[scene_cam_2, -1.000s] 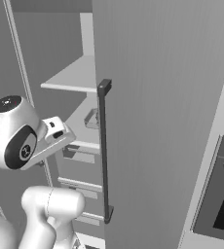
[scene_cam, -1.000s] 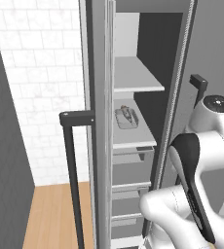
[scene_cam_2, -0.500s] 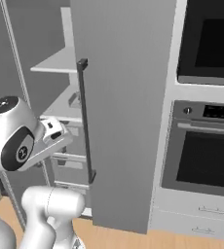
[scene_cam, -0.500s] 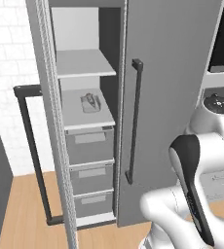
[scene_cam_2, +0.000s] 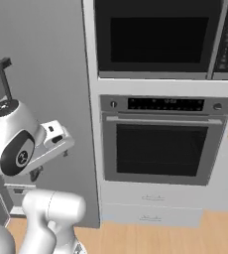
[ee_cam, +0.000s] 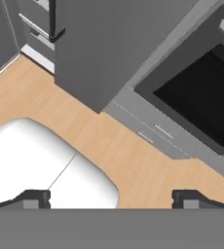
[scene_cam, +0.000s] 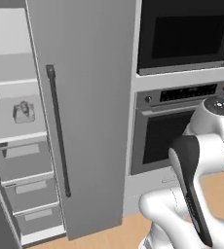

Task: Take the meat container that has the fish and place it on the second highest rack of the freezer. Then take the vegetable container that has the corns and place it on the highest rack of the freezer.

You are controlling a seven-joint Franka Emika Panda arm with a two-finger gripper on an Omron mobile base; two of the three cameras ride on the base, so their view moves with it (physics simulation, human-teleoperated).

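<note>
The fish [scene_cam: 23, 112] lay in its container on the second highest rack [scene_cam: 12, 131] inside the freezer [scene_cam: 84, 97], whose compartment stood open at the left of your left base view, with the highest rack [scene_cam: 9, 68] above it and drawers [scene_cam: 21, 163] below. Right of the freezer stood the black wall oven [scene_cam_2: 160, 149]. Your pincer [ee_cam: 111, 198] hung wide apart over the wooden floor [ee_cam: 148, 160], holding nothing

Freezer [scene_cam: 89, 97] dark grey, handle [scene_cam: 58, 131] black; oven [scene_cam_2: 160, 144] black-windowed; floor [ee_cam: 133, 155] light wood.
</note>
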